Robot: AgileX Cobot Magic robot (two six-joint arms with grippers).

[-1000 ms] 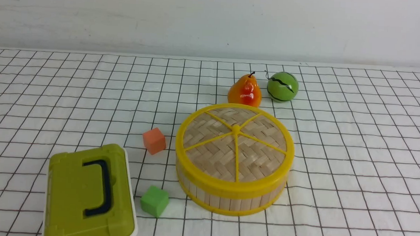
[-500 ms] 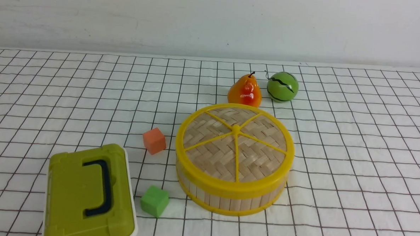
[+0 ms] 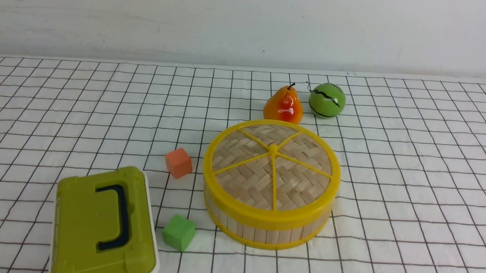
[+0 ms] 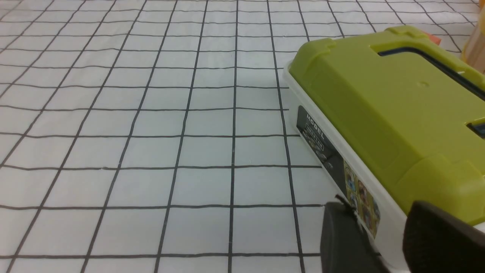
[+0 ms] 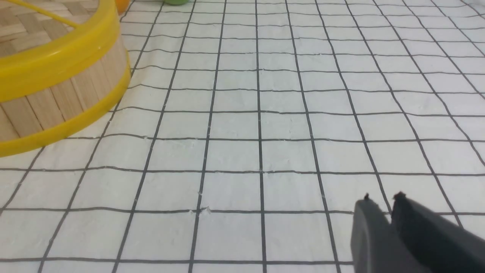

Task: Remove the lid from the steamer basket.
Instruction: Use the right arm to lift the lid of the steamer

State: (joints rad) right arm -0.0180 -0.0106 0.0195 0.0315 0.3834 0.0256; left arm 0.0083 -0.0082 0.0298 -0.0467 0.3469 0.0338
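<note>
The lid (image 3: 272, 166) sat squarely on the steamer basket (image 3: 263, 232), which stood near the middle of the checked surface (image 3: 409, 180). From the basket, a toy pear (image 3: 283, 106) lay at twelve o'clock, a green striped ball (image 3: 327, 100) at one, an orange cube (image 3: 178, 162) at nine, a green cube (image 3: 179, 232) at eight, and an olive-green box (image 3: 99, 228) further out toward eight.

The right gripper (image 5: 382, 198) hung low over bare cloth with only a narrow slit between its fingers, pinching nothing. The basket stood well apart from it, toward ten o'clock.

The left gripper (image 4: 379, 206) had its fingers spread, with the box's near corner showing between them. I could not tell whether they touched it.
</note>
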